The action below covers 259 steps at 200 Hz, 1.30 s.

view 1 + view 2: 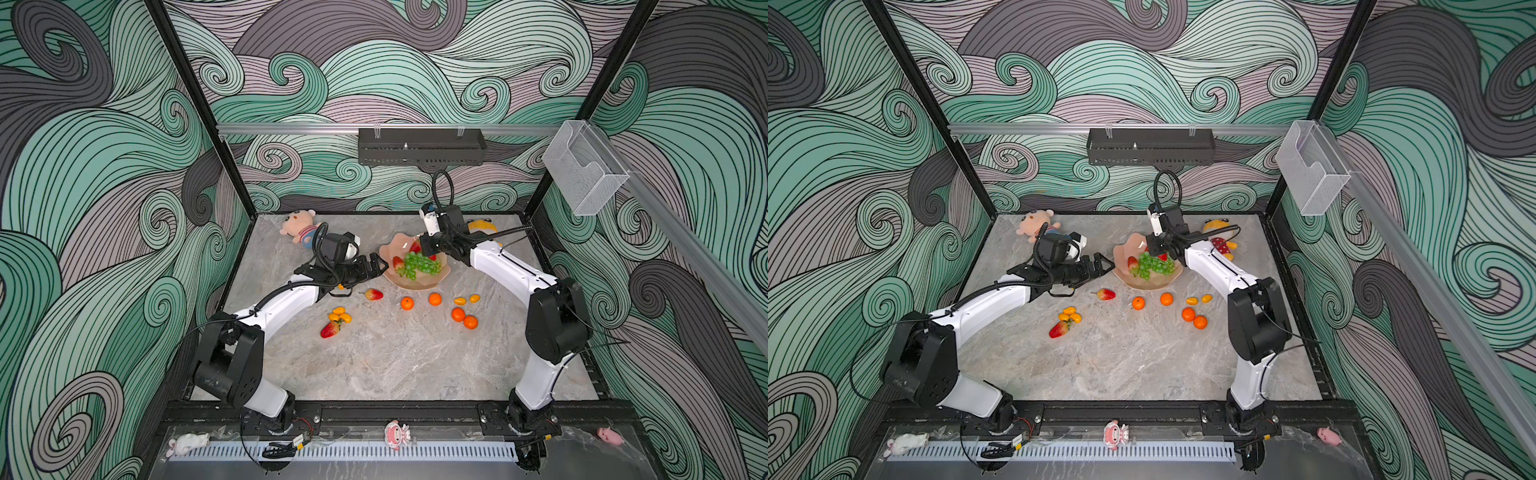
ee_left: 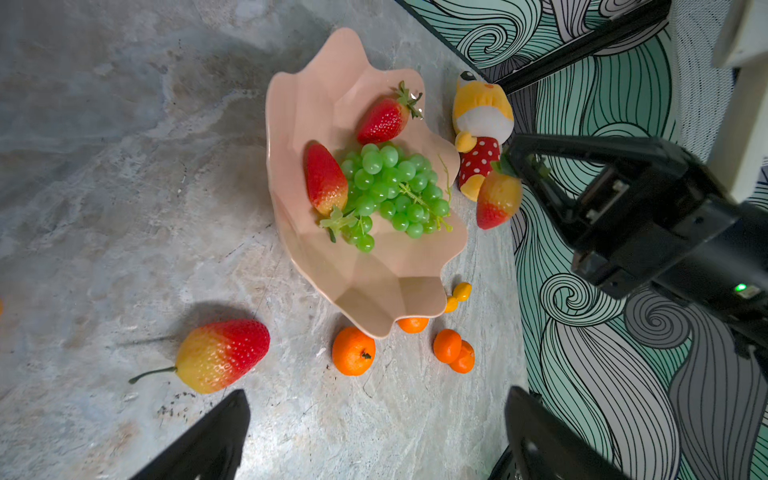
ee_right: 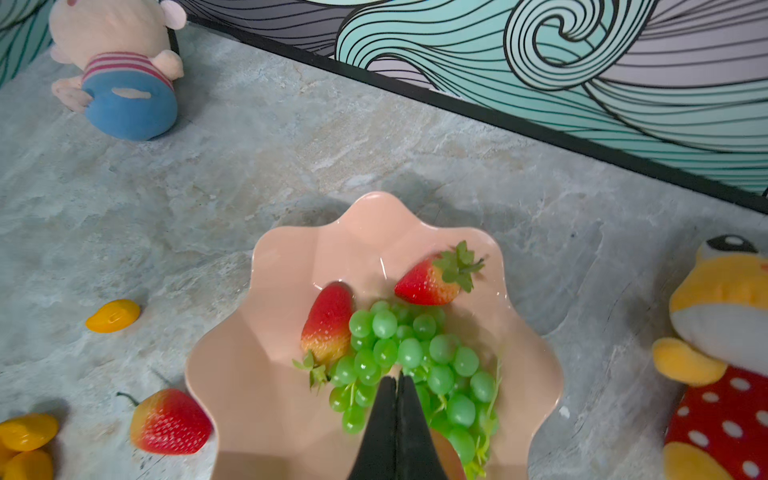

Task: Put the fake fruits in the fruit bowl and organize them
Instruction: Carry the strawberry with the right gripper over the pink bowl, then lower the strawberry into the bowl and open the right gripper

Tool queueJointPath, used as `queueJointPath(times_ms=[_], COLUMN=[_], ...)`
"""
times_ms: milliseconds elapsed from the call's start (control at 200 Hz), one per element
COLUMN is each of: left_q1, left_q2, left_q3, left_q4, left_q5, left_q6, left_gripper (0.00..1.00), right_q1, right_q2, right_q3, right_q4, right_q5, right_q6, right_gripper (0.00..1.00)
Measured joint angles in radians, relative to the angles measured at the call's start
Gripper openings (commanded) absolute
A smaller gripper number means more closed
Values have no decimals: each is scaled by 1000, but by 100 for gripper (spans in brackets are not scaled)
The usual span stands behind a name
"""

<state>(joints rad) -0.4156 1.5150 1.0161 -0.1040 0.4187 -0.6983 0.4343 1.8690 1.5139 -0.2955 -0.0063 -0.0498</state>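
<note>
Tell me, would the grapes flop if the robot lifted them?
Probably a little: the grapes sit on thin stems, so the bunch may sag. They look shiny, so maybe slippery. Lumpy and resting in the bowl, they likely won't roll.

The fruit bowl (image 2: 374,291) is smooth, glossy plastic; the grape bunch (image 2: 390,187) is shiny and slightly translucent, and each strawberry (image 2: 326,176) has a dimpled sheen. The table (image 2: 104,166) looks like matt, veined stone, the yellow plush toy (image 2: 484,116) is napped cloth, the right claw (image 3: 397,380) matt black.
</note>
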Motion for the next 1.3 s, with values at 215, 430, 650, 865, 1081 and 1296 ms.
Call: queueJointPath(times_ms=[215,430,650,865,1081,1296], left_q1=[0,0,0,0,0,0], left_q2=[97,140,140,140,140,140], left_q3=[70,122,126,126,126,126], left_q4=[65,77,77,75,73,73], left_q5=[4,8,12,17,19,19], left_q6=[-6,-1,0,6,13,16], left_gripper=[98,99,99,99,99,99], right_q1=[0,-2,-7,-19,-31,-35], right_q2=[147,249,315,375,425,437], right_q3=[145,241,333,411,458,459], right_q4=[-61,-137,-196,-235,-267,-285], right_q5=[72,158,204,216,210,199], right_q6=[-75,-97,-92,-84,-83,-70], right_gripper=[0,0,0,0,0,0])
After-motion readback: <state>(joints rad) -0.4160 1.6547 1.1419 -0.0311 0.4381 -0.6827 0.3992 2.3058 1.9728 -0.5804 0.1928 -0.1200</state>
